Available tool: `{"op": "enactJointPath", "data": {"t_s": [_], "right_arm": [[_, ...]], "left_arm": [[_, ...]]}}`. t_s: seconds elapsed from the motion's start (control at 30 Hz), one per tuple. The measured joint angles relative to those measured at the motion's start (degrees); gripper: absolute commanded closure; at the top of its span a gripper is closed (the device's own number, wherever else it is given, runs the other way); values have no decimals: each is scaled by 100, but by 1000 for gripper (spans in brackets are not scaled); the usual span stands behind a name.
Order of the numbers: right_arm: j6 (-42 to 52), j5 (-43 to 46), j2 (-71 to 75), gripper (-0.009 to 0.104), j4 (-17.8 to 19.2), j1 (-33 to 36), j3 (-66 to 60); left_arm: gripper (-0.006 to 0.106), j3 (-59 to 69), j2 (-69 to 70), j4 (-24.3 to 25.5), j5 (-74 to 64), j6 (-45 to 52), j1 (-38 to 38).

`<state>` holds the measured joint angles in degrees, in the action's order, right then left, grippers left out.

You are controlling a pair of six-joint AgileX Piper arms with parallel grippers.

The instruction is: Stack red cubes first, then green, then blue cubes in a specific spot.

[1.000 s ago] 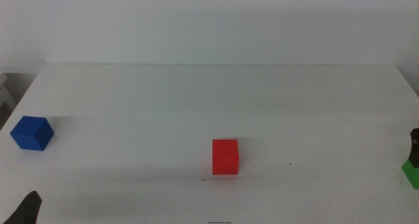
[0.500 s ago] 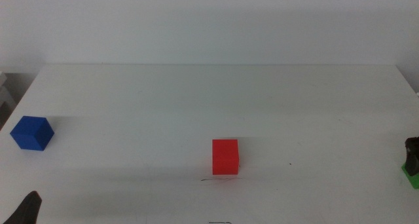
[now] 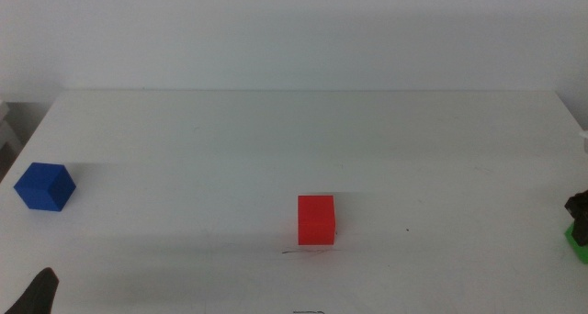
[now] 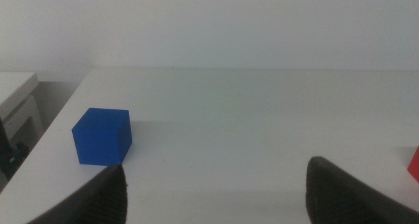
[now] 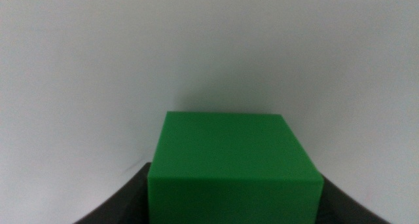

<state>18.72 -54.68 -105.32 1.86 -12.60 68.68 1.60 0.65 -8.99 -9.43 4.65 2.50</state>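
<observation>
The red cube (image 3: 316,219) stands at the table's middle front, just behind a short thin dark line (image 3: 299,252) that marks the spot. The blue cube (image 3: 43,186) sits at the far left; in the left wrist view it (image 4: 102,136) lies ahead of my open, empty left gripper (image 4: 216,194), which waits at the bottom left corner (image 3: 37,296). The green cube (image 3: 578,243) sits at the right edge, partly cut off. My right gripper (image 3: 578,215) is low over it. In the right wrist view the green cube (image 5: 234,160) sits between the jaws of the right gripper (image 5: 234,191), which have closed on its sides.
The white table (image 3: 294,140) ends at a white wall behind. A strip of darker floor and a white ledge (image 4: 19,99) show past the table's left edge. A small dark speck (image 3: 408,229) lies right of the red cube.
My right gripper has come down over the green cube and hides more of it. The cubes and the left gripper have not moved.
</observation>
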Motion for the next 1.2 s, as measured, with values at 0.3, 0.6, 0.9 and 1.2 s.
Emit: {"op": "enactJointPath", "data": {"t_s": [0.3, 0.6, 0.9, 1.2], "right_arm": [[-1975, -1078, 542, 96, 97, 934, 846], [-4092, -1515, 556, 96, 593, 2845, 2187], [-4691, -1589, -71, 96, 643, 4478, 3111], [-5084, -1595, -858, 96, 405, 5114, 3578]], "left_arm": [[7, 0, 0, 0, 0, 0, 0], [7, 0, 0, 0, 0, 0, 0], [7, 0, 0, 0, 0, 0, 0], [7, 0, 0, 0, 0, 0, 0]]}}
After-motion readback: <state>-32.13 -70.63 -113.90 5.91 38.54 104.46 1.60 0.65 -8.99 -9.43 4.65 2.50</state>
